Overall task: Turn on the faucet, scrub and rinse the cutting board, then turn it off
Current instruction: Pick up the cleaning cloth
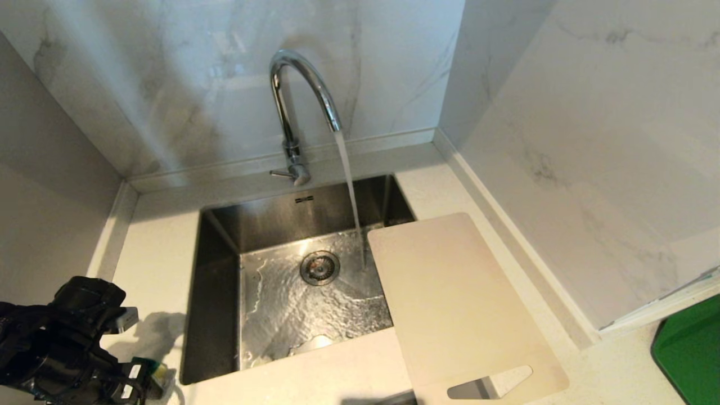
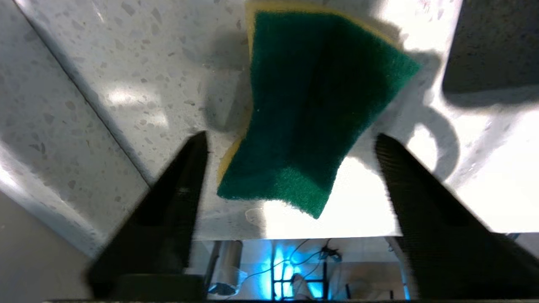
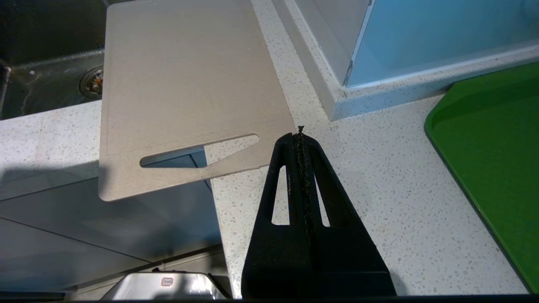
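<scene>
The chrome faucet [image 1: 292,112] stands behind the sink, and water streams from its spout into the basin. The pale cutting board [image 1: 455,304] lies flat on the counter right of the sink. Its far end overlaps the sink's right rim and its handle cutout hangs past the counter's front edge. A green-and-yellow sponge [image 2: 316,97] rests on the counter left of the sink. My left gripper [image 2: 290,135] hovers open over the sponge's near end, its fingers apart from it. My right gripper [image 3: 300,130] is shut and empty above the counter beside the cutting board's [image 3: 185,84] handle end.
The steel sink [image 1: 219,270] holds rippling water around the drain [image 1: 319,268]. Marble walls close in behind and on the right. A bright green flat object [image 1: 689,349] lies on the counter at the far right. The counter's front edge runs just below the sponge.
</scene>
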`<state>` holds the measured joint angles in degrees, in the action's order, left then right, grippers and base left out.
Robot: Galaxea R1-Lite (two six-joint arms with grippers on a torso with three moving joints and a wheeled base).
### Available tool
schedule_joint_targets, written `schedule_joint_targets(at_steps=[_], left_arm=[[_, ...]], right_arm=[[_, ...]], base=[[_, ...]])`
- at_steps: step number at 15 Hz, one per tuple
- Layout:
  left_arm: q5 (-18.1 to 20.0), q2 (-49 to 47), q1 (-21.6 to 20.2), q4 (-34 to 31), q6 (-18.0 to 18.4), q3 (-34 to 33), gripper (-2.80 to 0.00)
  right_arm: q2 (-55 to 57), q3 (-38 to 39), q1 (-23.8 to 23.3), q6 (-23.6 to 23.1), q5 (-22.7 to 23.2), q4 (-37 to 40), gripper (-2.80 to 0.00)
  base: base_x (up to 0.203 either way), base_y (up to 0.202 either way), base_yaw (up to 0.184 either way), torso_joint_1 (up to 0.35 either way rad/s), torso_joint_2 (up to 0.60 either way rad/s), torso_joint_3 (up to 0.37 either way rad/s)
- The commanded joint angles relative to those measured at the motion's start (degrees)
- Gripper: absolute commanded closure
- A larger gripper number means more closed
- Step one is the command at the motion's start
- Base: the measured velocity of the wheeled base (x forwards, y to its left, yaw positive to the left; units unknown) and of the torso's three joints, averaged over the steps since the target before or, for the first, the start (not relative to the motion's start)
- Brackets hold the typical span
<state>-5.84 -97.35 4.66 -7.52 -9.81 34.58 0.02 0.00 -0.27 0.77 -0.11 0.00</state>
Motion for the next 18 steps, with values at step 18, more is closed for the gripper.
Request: schedule_joint_targets(at_steps=[18], left_arm=[[1.7, 20.0, 2.2, -1.3, -0.9, -0.2, 0.0]], right_arm=[[0.0, 0.1, 0.0, 0.0, 0.0, 0.0, 0.0]], base=[[0.0, 0.0, 0.0, 0.0, 0.0, 0.0]])
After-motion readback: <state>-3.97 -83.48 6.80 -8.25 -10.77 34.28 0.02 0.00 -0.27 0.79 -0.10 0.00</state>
